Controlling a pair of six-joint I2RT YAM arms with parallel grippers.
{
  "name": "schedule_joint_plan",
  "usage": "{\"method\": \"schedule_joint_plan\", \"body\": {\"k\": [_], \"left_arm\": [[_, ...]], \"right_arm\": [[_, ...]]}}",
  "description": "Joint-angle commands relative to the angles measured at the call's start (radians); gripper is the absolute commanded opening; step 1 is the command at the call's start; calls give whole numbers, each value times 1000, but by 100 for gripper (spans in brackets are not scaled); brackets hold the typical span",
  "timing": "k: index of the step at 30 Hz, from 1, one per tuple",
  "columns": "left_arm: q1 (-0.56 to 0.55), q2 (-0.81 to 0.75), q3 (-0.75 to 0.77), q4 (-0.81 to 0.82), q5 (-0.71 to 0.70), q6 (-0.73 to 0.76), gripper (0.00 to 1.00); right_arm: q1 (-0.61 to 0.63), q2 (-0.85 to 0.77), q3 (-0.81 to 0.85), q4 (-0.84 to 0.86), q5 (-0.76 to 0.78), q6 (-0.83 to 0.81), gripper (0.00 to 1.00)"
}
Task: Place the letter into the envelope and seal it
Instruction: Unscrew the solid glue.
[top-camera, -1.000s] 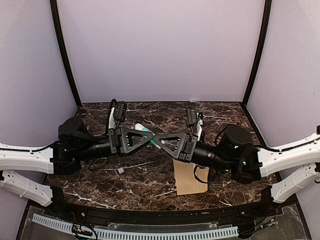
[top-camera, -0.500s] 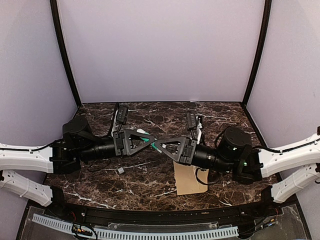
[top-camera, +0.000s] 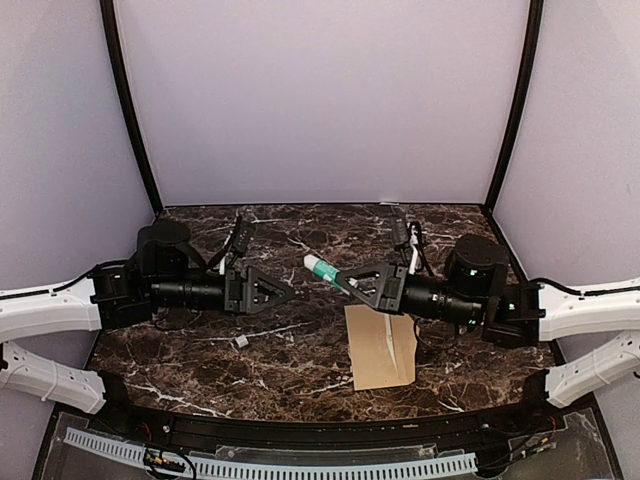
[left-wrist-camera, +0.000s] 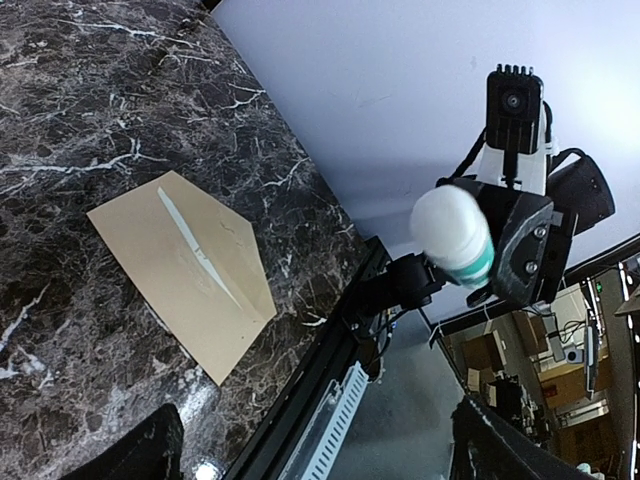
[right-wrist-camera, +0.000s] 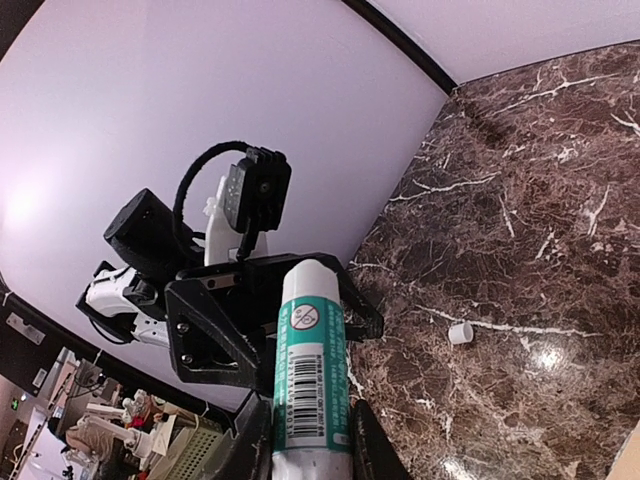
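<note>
Two arms hover over one dark marble surface (top-camera: 300, 228). One tan envelope (top-camera: 381, 347) lies flat near the front edge under the right arm, a white sliver at its flap likely the letter (left-wrist-camera: 195, 245). Right tool (top-camera: 343, 283) pinches one glue stick (top-camera: 322, 268), held aloft presumably for sealing; left tool (top-camera: 283, 294) stands spread, empty. One small white cap (top-camera: 241, 341) lies apart.

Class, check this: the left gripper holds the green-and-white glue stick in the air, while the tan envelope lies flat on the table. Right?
No. The right gripper, not the left, holds the glue stick, as the right wrist view shows; the left gripper is open and empty. The envelope does lie flat on the table.
</note>
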Motion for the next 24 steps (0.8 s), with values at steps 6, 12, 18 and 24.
{"method": "schedule_joint_plan", "body": {"k": [6, 12, 18, 24], "left_arm": [[87, -16, 16, -20, 246, 152, 93], [87, 20, -8, 138, 383, 70, 99], [83, 76, 12, 196, 446, 12, 99], [45, 140, 63, 242, 473, -13, 99]], "right_arm": [[-71, -100, -52, -46, -104, -46, 8], [-71, -144, -63, -80, -191, -68, 8], [-72, -168, -91, -62, -280, -75, 8], [-71, -137, -85, -48, -351, -76, 8]]}}
